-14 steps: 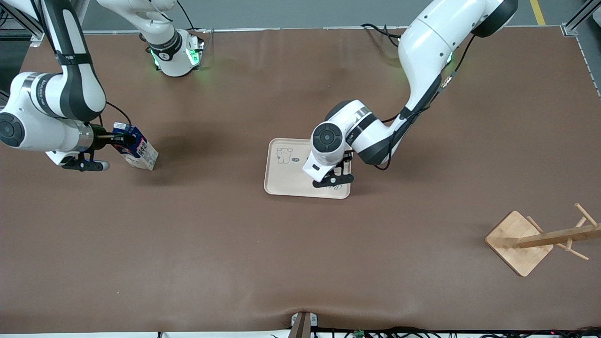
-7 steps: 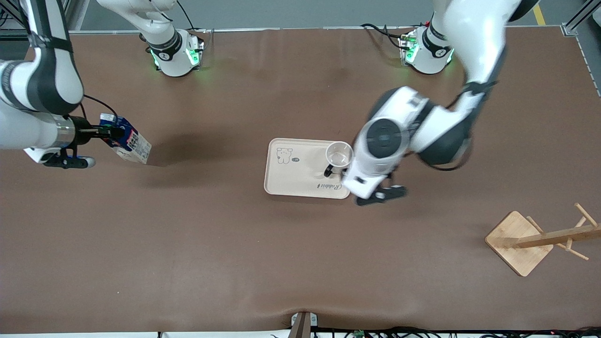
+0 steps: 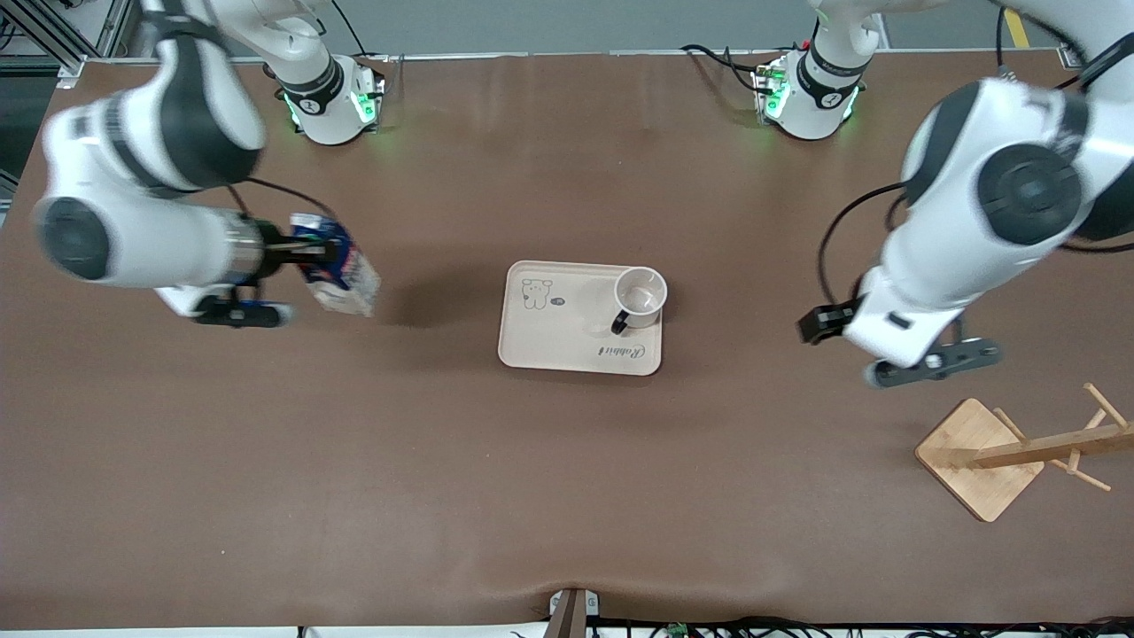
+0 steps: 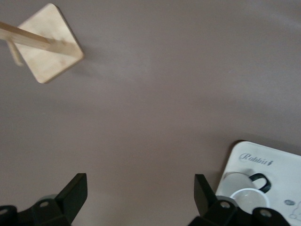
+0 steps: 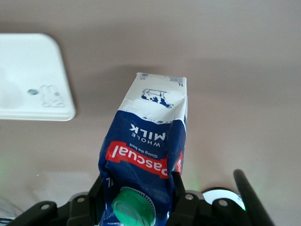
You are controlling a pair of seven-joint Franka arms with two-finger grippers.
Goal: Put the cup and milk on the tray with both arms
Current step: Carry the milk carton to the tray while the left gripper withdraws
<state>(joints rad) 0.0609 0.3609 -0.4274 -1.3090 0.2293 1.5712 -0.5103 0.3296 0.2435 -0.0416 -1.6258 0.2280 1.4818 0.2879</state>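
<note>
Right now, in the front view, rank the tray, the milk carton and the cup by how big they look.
1. Tray, clearly largest.
2. Milk carton, held above the table in the right arm's jaws, so closer to the camera; its lead over the cup is unsure.
3. Cup, standing on the tray.

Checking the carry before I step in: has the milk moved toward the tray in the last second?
Yes. The milk, held by the right gripper, now shows closer to the tray.
</note>
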